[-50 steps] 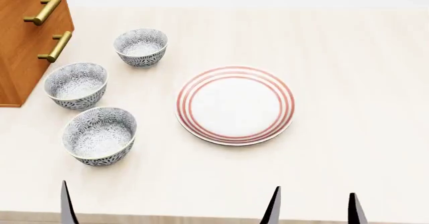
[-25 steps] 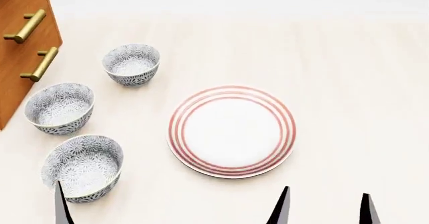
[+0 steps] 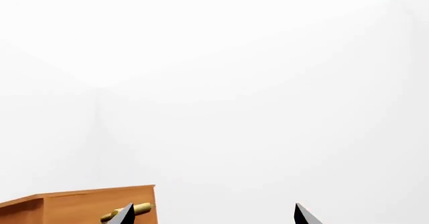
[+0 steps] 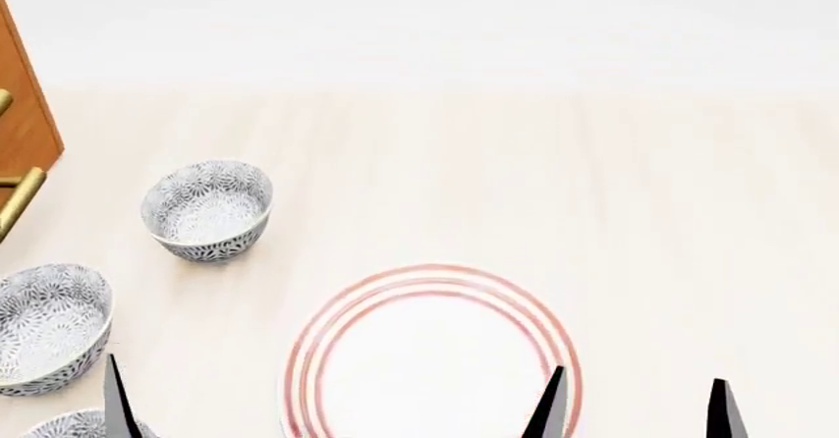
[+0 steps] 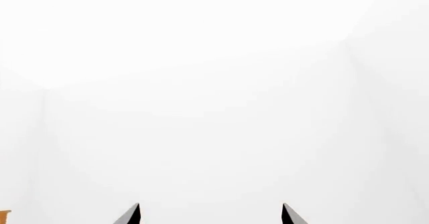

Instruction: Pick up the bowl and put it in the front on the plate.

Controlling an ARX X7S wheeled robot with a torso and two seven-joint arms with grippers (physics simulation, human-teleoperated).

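Note:
Three grey-patterned bowls stand on the left of the pale table in the head view: a far bowl, a middle bowl and a near bowl cut by the bottom edge. The red-ringed plate lies empty right of them, its near part out of frame. One left fingertip rises beside the near bowl. My right gripper is open, its inner finger over the plate's right rim. The wrist views face a white wall; left gripper and right gripper both hold nothing, jaws wide apart.
A wooden drawer cabinet with brass handles stands at the table's left edge, close behind the bowls; its corner also shows in the left wrist view. Bare tabletop stretches behind and right of the plate.
In the head view the bowls, plate and cabinet have slid down and left; the near bowl and plate are now cut by the bottom edge. The fingertips stay at the bottom edge.

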